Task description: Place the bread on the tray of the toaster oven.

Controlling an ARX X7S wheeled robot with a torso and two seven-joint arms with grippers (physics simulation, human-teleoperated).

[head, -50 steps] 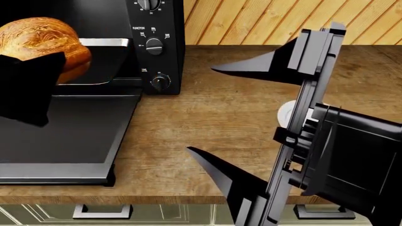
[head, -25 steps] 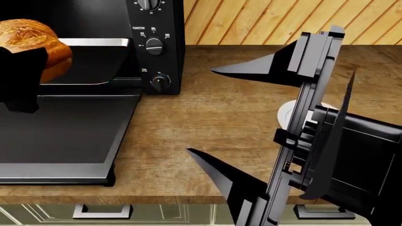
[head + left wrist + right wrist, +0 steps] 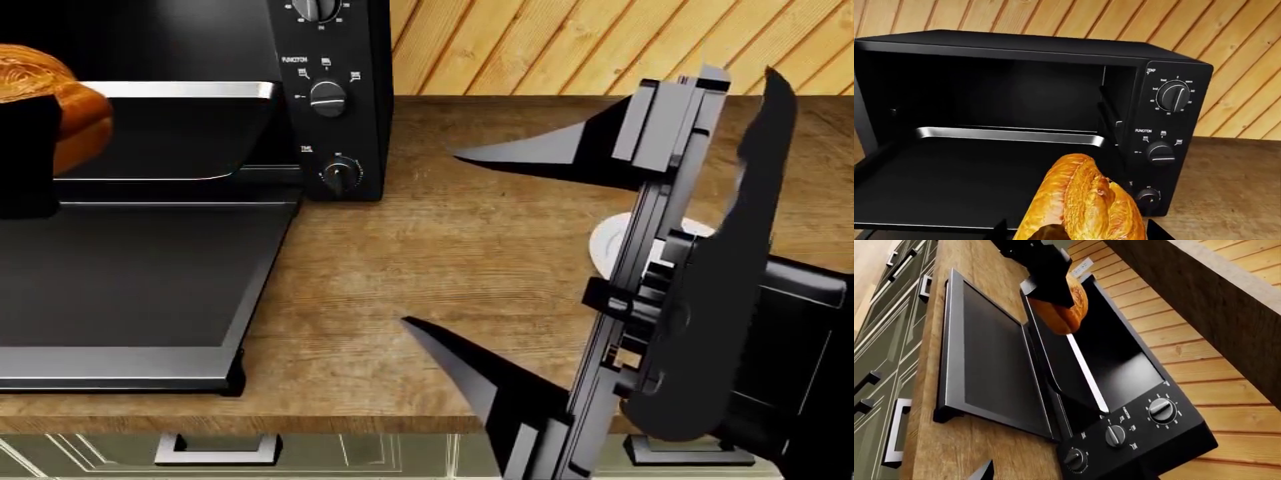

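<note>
The bread [image 3: 60, 105], a golden-brown loaf, is held in my left gripper [image 3: 24, 150] at the head view's far left, above the front of the tray [image 3: 187, 150]. The tray is a dark pan with a shiny back rim, slid partly out of the toaster oven [image 3: 334, 60]. In the left wrist view the bread [image 3: 1081, 200] fills the space between the fingers [image 3: 998, 231], with the tray [image 3: 1007, 136] just beyond. The right wrist view shows the bread [image 3: 1069, 307] hanging over the tray [image 3: 1084, 370]. My right gripper [image 3: 430, 238] is open and empty over the wooden counter.
The oven door [image 3: 134, 290] lies open flat, reaching to the counter's front edge. A round white plate [image 3: 609, 240] sits on the counter [image 3: 441, 230], mostly hidden behind my right arm. A wood-panelled wall stands behind. Cabinet drawers with handles [image 3: 220, 450] are below.
My left gripper has carried the bread leftward in the head view, along the tray's front. A dark part of my right arm has risen in front of the right gripper; its fingers stay put.
</note>
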